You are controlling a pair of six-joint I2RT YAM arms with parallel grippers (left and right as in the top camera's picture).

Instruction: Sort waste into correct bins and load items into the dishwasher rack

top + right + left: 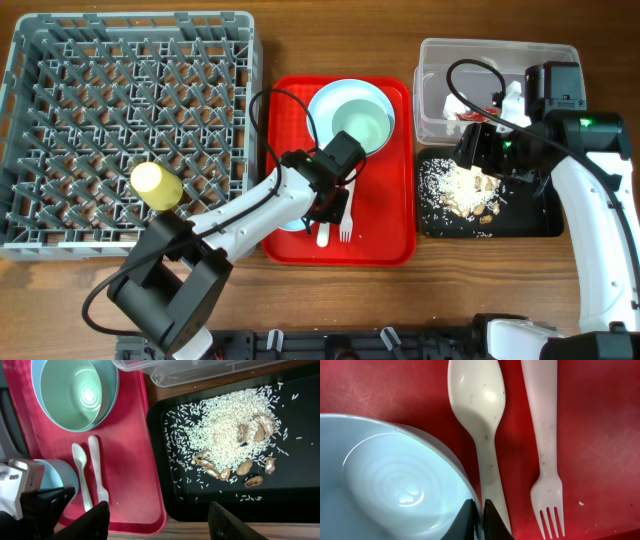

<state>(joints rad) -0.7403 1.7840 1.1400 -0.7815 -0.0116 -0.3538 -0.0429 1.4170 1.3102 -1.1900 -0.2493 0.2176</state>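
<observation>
- Left gripper (pixel 479 519) is down on the red tray (pixel 390 235). Its fingers are nearly together and pinch the rim of the small blue cup (pixel 395 480).
- The cup stands upright at the tray's near left part. In the overhead view it is mostly hidden under the left arm.
- White spoon (pixel 480 405) lies flat on the tray just beside the cup, bowl end pointing away from the gripper.
- White fork (pixel 545 435) lies beside the spoon and parallel to it, not touching. Its tines point the opposite way to the spoon's bowl end.
- Two nested bowls, a green one inside a light blue one, sit upright at the far end of the tray, apart from the cutlery.
- Right gripper (pixel 162 522) hangs over the black tray (pixel 530 218) with its fingers spread wide and nothing between them.
- On the black tray a rice pile (pixel 225 425) is scattered loose, with peanut shells (pixel 245 467) in and around it.
- Clear bin (pixel 440 60) sits just behind the black tray.
- Gray dishwasher rack (pixel 130 20) is left of the red tray, with a yellow cup (pixel 157 185) lying in its near right area.
</observation>
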